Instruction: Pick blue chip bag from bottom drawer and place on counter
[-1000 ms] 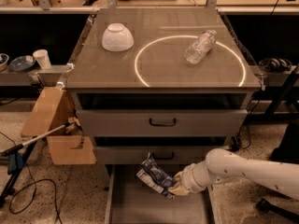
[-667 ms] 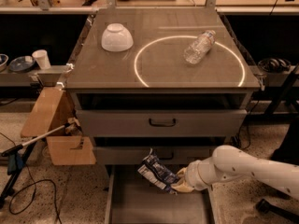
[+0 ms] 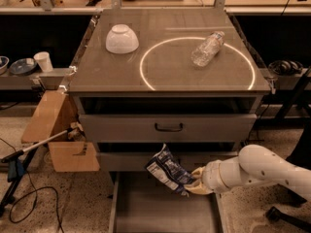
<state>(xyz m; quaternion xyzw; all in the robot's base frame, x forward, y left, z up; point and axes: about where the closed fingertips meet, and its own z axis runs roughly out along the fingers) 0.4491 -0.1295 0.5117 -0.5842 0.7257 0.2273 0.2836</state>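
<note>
Above the open bottom drawer [image 3: 160, 212], near its back edge, the gripper [image 3: 195, 186] hangs at the end of a white arm [image 3: 262, 171] that reaches in from the right. Its 2 fingers are clamped on the lower right corner of the blue chip bag [image 3: 167, 170], which is lifted clear of the drawer's grey floor and tilts up to the left, its top overlapping the front of the drawer above. On the counter [image 3: 165, 23], a clear plastic bottle [image 3: 207, 48] lies in the back part of the white ring [image 3: 141, 67], and 1 white bowl [image 3: 122, 38] sits upside down near the back left corner, outside the ring
</note>
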